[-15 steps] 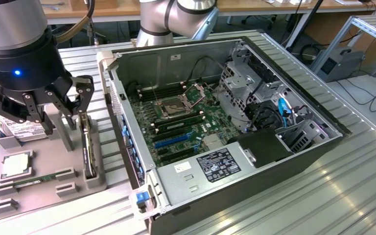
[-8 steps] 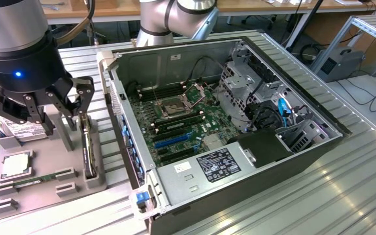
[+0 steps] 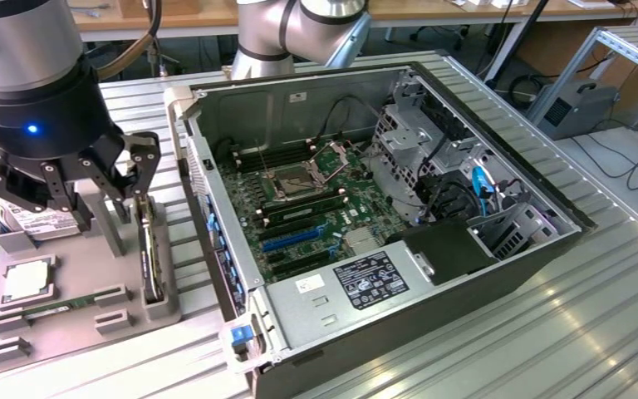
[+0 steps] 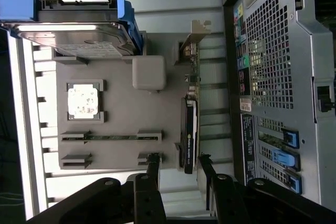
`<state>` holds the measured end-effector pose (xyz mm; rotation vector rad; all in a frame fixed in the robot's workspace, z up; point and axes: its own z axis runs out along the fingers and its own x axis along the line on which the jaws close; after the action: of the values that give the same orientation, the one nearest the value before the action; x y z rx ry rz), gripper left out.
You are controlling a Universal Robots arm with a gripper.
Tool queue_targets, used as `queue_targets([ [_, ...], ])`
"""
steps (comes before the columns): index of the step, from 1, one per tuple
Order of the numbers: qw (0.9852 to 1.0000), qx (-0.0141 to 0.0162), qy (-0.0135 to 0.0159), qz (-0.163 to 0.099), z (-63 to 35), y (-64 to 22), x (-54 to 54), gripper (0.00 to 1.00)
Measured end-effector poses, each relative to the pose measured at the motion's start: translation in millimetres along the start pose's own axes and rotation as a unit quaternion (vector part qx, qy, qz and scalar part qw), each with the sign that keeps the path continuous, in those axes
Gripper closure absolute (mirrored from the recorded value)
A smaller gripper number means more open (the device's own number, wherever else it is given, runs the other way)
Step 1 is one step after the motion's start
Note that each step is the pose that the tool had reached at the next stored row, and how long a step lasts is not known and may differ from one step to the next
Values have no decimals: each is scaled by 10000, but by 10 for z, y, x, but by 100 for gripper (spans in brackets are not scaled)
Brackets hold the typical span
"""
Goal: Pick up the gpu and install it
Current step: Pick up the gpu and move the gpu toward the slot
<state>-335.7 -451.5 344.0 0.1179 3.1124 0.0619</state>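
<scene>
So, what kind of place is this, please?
Probably a robotics lab or test workshop. An open black and silver desktop computer case lies on a ribbed aluminium table, a grey moulded tray beside it holds loose computer parts, and wooden workbenches stand behind.

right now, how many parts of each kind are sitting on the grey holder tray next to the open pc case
boxy silver hard drive with white label: 1
square silver cpu chip: 1
narrow green ram stick: 1
thin dark gpu card with pale metal bracket: 1
total: 4
</scene>
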Motion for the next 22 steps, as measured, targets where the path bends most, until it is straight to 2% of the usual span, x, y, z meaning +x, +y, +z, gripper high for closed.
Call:
queue_targets([
  [22,10000,0,0,0,73,-3,2,58],
])
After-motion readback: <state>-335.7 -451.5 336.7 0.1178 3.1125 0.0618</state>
